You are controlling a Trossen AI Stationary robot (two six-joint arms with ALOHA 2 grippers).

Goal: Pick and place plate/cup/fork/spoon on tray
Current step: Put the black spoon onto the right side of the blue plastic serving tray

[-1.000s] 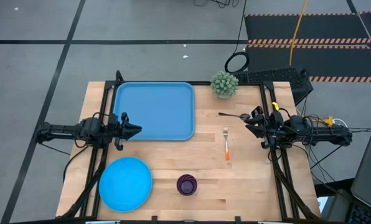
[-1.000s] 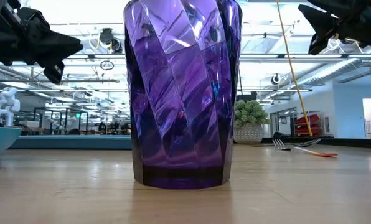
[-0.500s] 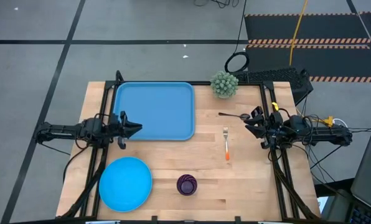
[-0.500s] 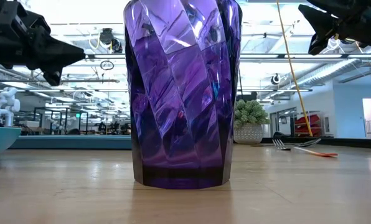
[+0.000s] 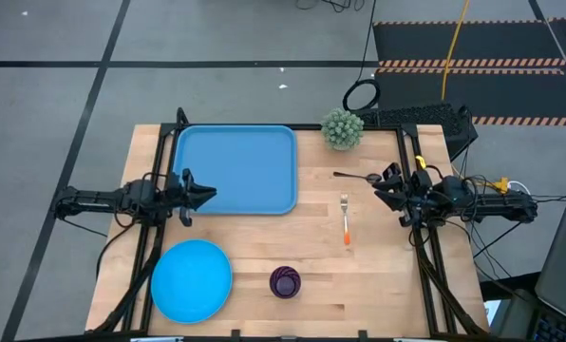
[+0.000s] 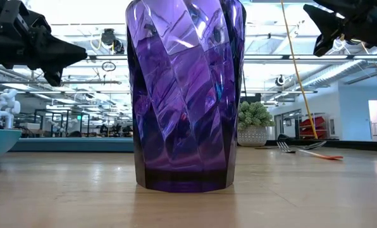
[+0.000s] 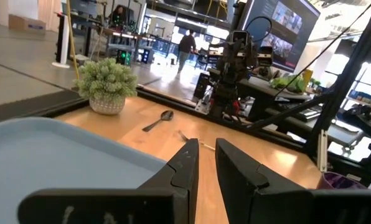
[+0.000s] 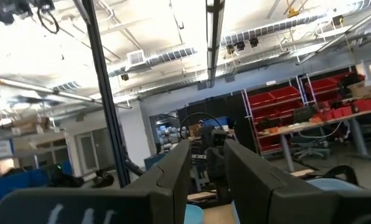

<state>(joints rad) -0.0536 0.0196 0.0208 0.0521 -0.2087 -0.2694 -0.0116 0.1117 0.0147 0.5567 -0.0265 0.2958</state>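
Almost nothing has moved since a second ago: only the left gripper [image 5: 205, 198] has crept a tiny bit along the near edge of the tray [image 5: 235, 142], and the right gripper [image 5: 382, 195] has stayed put.

Both grippers have a small gap between their fingers and hold nothing. The left one hangs over the tray's near left corner. The right one hangs near the right side of the table, close to the spoon [image 5: 357, 177] and the fork [image 5: 346, 222].

The tray is at the far left and has nothing on it. The plate [image 5: 191, 279] lies at the near left, and the cup [image 5: 285, 282] stands next to it, a little apart.

The plate is probably stiff, smooth and light, so it is best pinched at its rim. The cup looks shiny and slippery; taking it by the rim or around its sides should work. The fork and spoon are thin, hard and lie flat, so a pinch across the middle of the handle seems best.
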